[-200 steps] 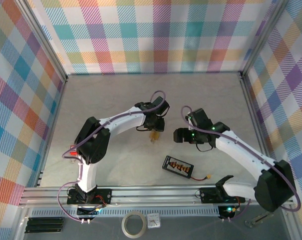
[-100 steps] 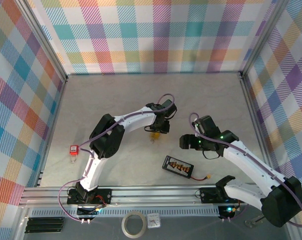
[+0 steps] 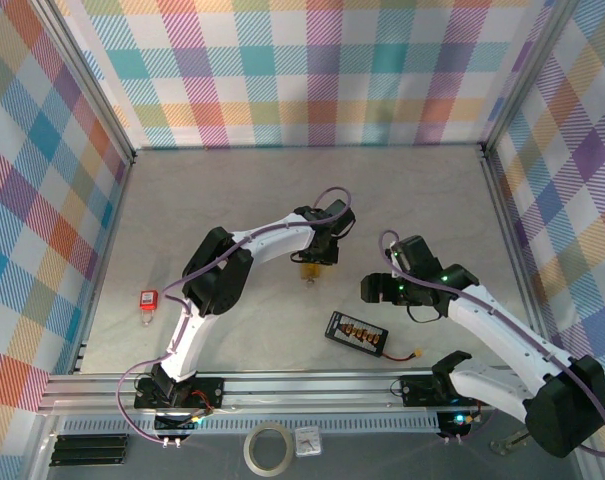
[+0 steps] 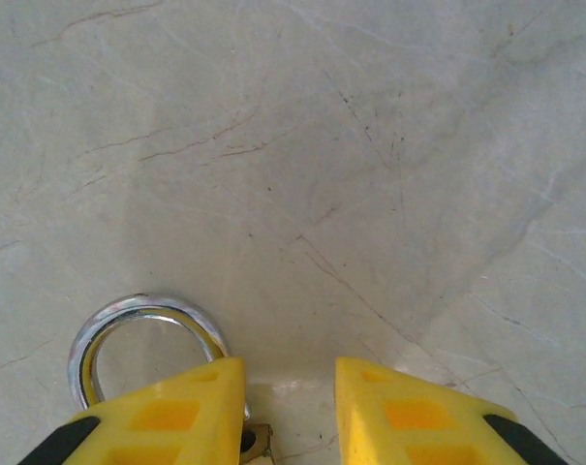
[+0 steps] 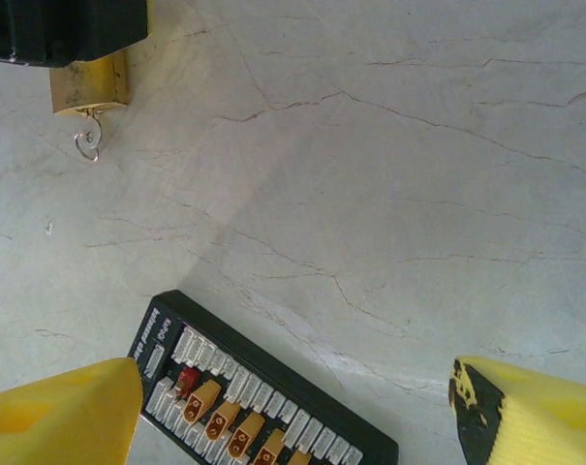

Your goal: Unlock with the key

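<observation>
"Well, nearest the arms, what lies about?"

"A roll of tape (image 3: pixel 267 447) by the arm bases. Farther in, a black connector board (image 3: pixel 357 333) lies flat on the bench (image 3: pixel 232 200), with a red padlock (image 3: pixel 147 299) well off to its left."

"And the right pincer (image 3: pixel 370 288)?"

"Just beyond the board, its yellow fingers (image 5: pixel 60 407) spread wide with nothing between them."

"The lock?"

"The brass padlock (image 3: pixel 309 268) lies mid-bench, a small wire ring (image 5: pixel 87 143) at its near end. The left pincer (image 3: pixel 319 252) sits right over its far part – the silver shackle (image 4: pixel 142 334) curls just beside one yellow fingertip (image 4: pixel 167 417). Those fingers stand a narrow gap apart, with bare bench between the tips – whether they grip the lock, I cannot tell."
</observation>
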